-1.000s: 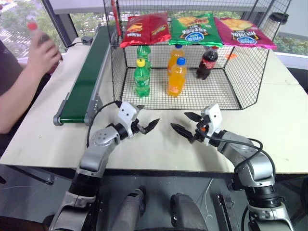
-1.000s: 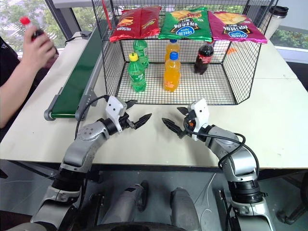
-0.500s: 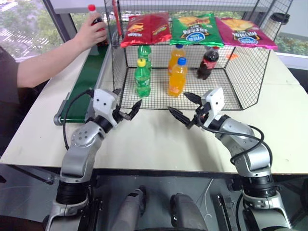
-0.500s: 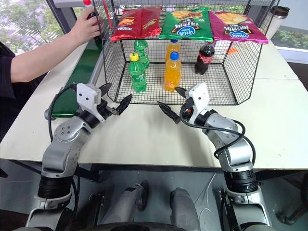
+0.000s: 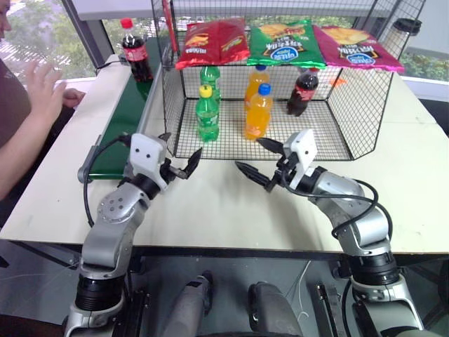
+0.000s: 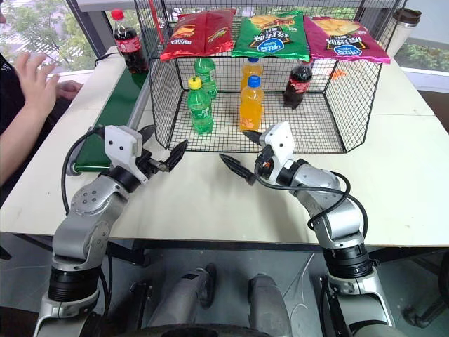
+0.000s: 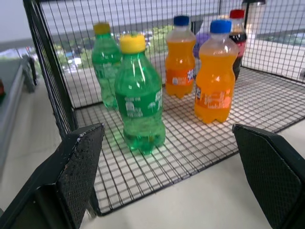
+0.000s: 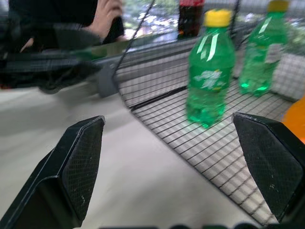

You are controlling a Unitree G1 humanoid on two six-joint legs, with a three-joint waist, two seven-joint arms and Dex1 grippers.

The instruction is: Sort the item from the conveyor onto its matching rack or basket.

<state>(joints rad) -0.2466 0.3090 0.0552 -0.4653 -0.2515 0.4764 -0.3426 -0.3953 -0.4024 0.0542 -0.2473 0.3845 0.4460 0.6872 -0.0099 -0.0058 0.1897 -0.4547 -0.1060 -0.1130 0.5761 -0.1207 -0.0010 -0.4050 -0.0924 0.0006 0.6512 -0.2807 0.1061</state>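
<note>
At the far end of the green conveyor (image 5: 123,126) a cola bottle (image 5: 135,50) with a red cap is stood, well apart from both hands. The left gripper (image 5: 181,159) and right gripper (image 5: 258,163) are held wide and empty near the wire cage (image 5: 365,98). The tall bottle could be knocked over by a bumpy grab. Green soda bottles (image 7: 139,100) are seen close up in the wrist views; a person's hand (image 5: 41,88) is seen from the head.

Cola bottle (image 5: 134,59) upright on the conveyor's (image 5: 125,125) far end, left of the cage (image 5: 361,98).
</note>
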